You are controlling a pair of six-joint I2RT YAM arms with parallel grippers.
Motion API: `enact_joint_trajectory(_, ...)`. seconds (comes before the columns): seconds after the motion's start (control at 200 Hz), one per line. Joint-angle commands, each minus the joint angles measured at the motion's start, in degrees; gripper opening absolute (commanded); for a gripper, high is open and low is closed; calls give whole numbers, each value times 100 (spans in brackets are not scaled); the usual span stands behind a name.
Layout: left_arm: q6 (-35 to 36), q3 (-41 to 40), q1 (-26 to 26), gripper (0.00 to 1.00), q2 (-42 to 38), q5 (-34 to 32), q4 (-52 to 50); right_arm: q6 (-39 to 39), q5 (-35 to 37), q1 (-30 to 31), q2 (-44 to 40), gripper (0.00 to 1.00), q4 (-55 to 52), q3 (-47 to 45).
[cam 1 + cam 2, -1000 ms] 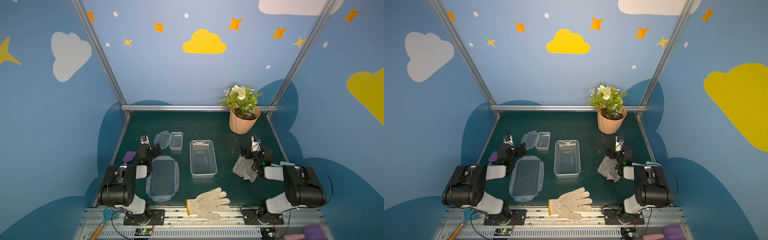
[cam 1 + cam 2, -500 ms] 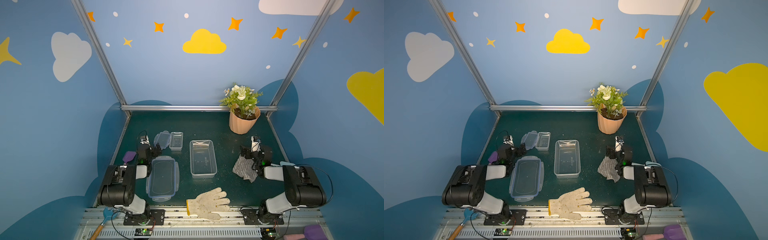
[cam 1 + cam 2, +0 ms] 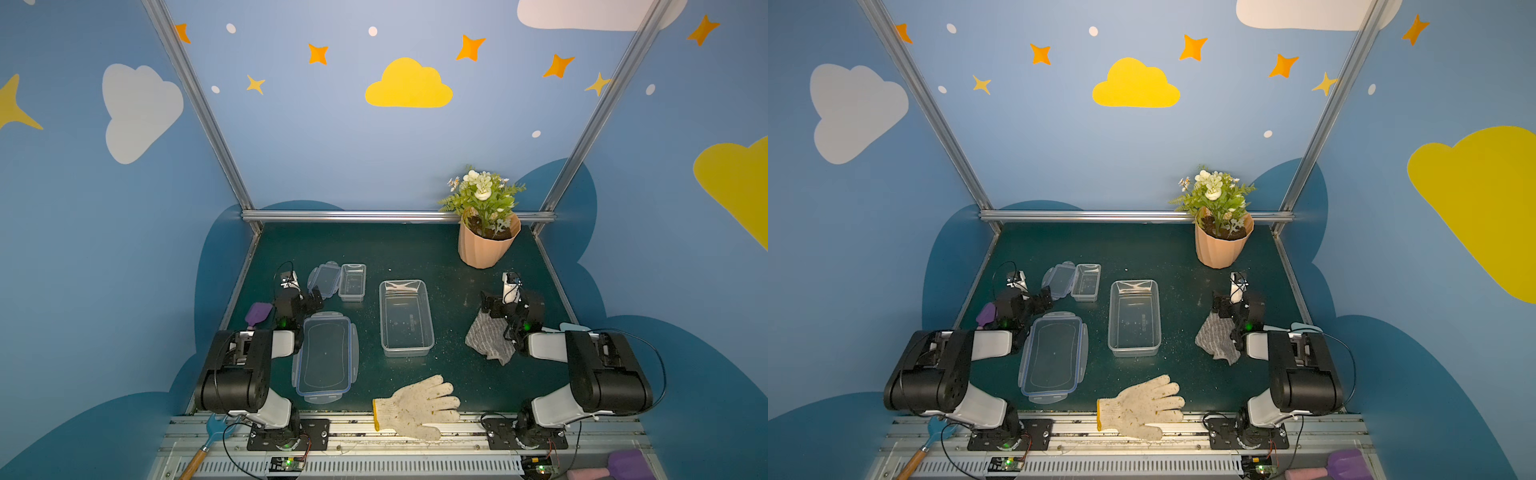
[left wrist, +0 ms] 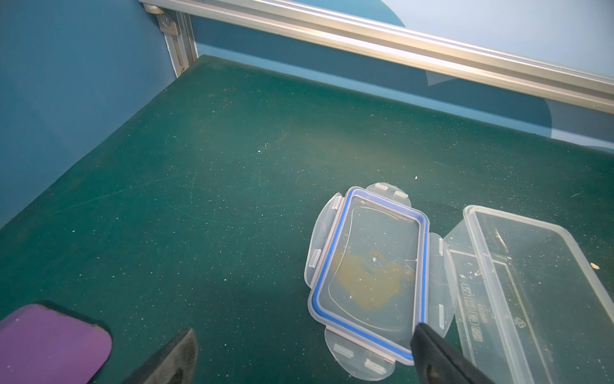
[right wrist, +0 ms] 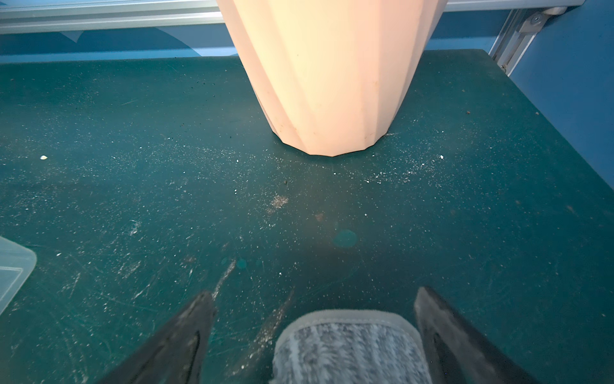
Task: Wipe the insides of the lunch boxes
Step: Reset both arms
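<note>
The right gripper (image 5: 315,295), wide open and empty, straddles the far edge of the grey cloth (image 5: 349,349) at the right of the counter (image 3: 395,249); the large lunch box (image 3: 405,318) lies to its left, long axis near-to-far, and the small lunch box (image 3: 352,281) lies nearer the equally open, empty left gripper (image 4: 304,329).

You have both arms folded low at the near edge, the left arm (image 3: 249,361) on the left and the right arm (image 3: 590,365) on the right. Each elbow is tucked back and each forearm reaches toward the far side. Your left gripper (image 4: 304,330) is held low and angles far and slightly left, jaws spread wide. Your right gripper (image 5: 315,292) is also low and points straight far, jaws wide apart.
</note>
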Motion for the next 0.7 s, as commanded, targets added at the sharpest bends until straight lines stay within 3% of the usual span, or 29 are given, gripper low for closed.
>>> enact_joint_trajectory(0.0, 69, 8, -20, 100, -51, 33, -18, 40, 33, -14, -56, 93, -26, 103)
enact_joint_trajectory(0.195, 69, 7, -24, 100, -51, 31, -18, 55, 424, 83, -64, 94, -39, 110)
enact_joint_trajectory(0.305, 69, 13, -21, 100, -51, 26, -20, -149, -823, -127, -74, 95, 149, -6)
enact_joint_trajectory(0.406, 71, 7, -28, 100, -51, 26, -18, -149, -935, -189, -65, 95, 149, 4)
enact_joint_trajectory(0.511, 69, 5, -31, 100, -51, 26, -18, 222, 1034, 155, -61, 95, 97, 25)
enact_joint_trajectory(0.556, 69, 12, -31, 100, -51, 26, -18, 200, 1229, 233, -60, 95, 116, 25)
enact_joint_trajectory(0.586, 69, 8, -30, 100, -49, 26, -18, 148, 1024, 211, -73, 95, 70, 44)
enact_joint_trajectory(0.616, 71, 11, -26, 100, -51, 26, -18, -79, 218, 127, -51, 95, -9, 100)
enact_joint_trajectory(0.696, 69, 6, -27, 100, -51, 26, -25, -113, -813, -154, -67, 95, 191, -11)
